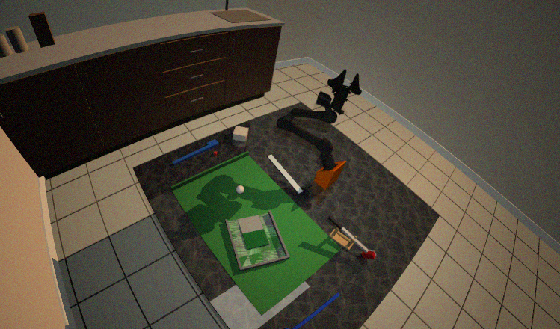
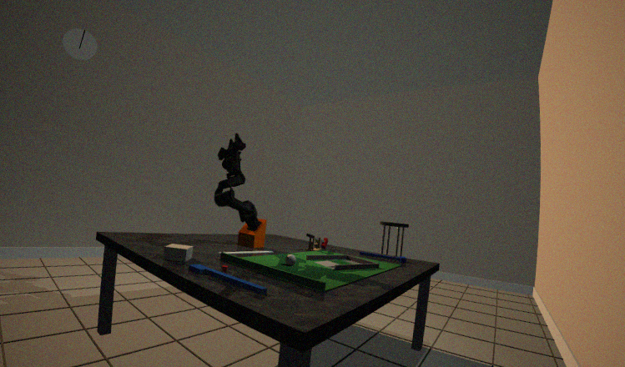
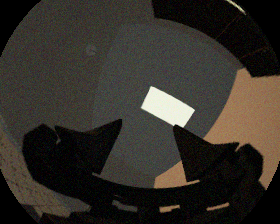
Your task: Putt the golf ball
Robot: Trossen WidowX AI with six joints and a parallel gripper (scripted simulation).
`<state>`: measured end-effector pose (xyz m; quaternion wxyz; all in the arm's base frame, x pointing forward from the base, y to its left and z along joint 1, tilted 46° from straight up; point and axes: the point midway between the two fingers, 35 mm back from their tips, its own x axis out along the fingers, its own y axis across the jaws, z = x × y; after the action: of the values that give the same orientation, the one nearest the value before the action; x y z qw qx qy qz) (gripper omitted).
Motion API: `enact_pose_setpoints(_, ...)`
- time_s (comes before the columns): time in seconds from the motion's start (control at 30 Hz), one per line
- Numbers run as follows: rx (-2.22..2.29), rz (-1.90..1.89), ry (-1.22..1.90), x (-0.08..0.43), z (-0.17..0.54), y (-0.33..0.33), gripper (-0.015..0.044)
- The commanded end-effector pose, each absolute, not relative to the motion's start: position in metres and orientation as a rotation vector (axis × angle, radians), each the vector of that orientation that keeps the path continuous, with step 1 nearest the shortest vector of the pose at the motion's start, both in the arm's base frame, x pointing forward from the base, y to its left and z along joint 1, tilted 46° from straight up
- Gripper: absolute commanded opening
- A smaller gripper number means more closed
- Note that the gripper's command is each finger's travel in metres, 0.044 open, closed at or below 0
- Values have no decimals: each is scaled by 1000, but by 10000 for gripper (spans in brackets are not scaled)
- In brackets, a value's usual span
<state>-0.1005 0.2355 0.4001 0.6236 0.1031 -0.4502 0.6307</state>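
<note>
Your gripper is raised high above the table, fingers spread wide and pointing upward, holding nothing. You'll find the red putter lying flat on the dark tabletop just beside the green mat, its shaft propped across a small wooden stand. Its long axis runs diagonally, with the red head at the end farther from the arm's orange base. The golf ball sits on the mat, short of the raised green

Open air round raised pincer; wooden stand under putter.
</note>
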Motion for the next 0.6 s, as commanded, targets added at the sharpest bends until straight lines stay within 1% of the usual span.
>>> enact_pose_setpoints(0.0,226,1449,-1030,-100,399,238,426)
enact_pose_setpoints(0.03,192,1452,-1019,-100,396,246,440)
enact_pose_setpoints(0.17,-59,1460,-918,-92,365,302,440)
enact_pose_setpoints(0.3,-309,1450,-786,-71,324,353,440)
enact_pose_setpoints(0.57,-663,1357,-592,-9,261,398,440)
